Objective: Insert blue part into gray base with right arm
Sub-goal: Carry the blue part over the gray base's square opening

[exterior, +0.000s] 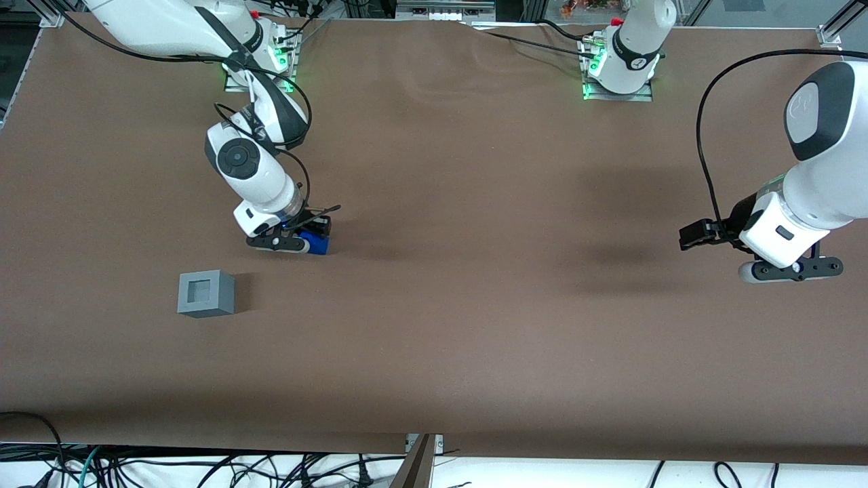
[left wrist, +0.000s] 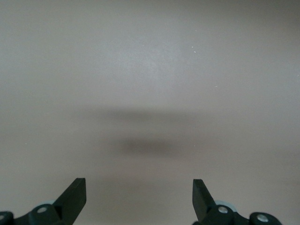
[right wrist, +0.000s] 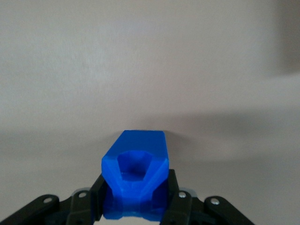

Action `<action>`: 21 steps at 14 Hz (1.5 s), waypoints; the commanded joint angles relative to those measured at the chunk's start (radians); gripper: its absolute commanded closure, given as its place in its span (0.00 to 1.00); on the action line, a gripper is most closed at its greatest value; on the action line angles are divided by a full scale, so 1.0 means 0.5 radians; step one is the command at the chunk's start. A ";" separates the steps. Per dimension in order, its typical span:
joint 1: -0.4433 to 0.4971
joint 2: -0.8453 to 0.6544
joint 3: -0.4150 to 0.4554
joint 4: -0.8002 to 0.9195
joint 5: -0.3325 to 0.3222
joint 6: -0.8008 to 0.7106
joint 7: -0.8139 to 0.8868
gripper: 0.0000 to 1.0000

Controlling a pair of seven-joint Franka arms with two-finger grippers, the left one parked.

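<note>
The blue part (exterior: pixel 316 242) is held above the brown table, and the right arm's gripper (exterior: pixel 306 238) is shut on it. In the right wrist view the blue part (right wrist: pixel 135 176) fills the space between the two black fingers (right wrist: pixel 96 199), which press on its sides; its hollowed end faces the camera. The gray base (exterior: pixel 206 293) stands on the table nearer to the front camera than the gripper, apart from it, with its square recess facing up.
The brown table (exterior: pixel 461 318) stretches wide toward the parked arm's end. The arm bases (exterior: pixel 261 64) stand along the table edge farthest from the front camera. Cables (exterior: pixel 203 468) lie below the table's near edge.
</note>
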 commanded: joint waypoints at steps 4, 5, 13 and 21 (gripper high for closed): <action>-0.035 -0.090 -0.245 0.544 0.199 -0.661 -0.905 0.77; -0.041 -0.081 -0.313 0.581 0.322 -0.682 -1.120 0.76; -0.170 0.167 -0.528 0.983 0.449 -0.903 -1.711 0.76; -0.191 0.343 -0.568 1.134 0.427 -0.934 -1.641 0.76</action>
